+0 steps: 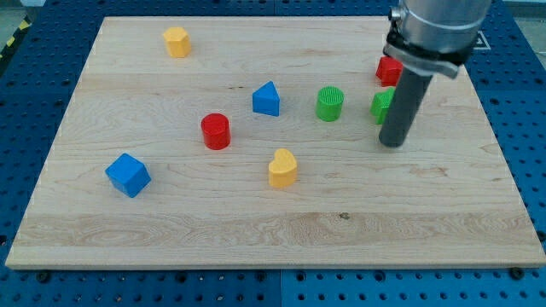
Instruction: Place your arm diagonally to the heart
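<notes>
Yellow heart (282,168) low in the middle of the wooden counter (256,230); my tip (392,143) already up and to the view's right of it.
I carry no gripper, only a rod, so nothing is held. My tip sits just beside the green block (383,104), below the red block (390,70), well apart from the heart. Roughly diagonal by my judgement; closing in remains.

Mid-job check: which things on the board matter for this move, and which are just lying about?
In play: yellow heart block; my tip, off to its upper right.

Lying about: yellow block, blue triangular block, blue cube, red cylinder, green cylinder, red block, green block.
</notes>
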Motion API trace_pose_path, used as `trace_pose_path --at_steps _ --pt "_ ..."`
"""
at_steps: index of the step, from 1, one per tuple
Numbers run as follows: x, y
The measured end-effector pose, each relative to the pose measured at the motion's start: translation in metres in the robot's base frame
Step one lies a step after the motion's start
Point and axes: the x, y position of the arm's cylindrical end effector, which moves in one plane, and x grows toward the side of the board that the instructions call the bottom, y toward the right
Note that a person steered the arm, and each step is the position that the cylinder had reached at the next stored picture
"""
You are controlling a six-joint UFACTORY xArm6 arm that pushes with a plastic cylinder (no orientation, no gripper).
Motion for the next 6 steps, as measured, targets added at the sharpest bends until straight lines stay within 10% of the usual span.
trace_pose_path --at_steps 1,3,6 --pt "0.054 0.009" --pt "0.117 -0.152" --pt "0.112 -0.345"
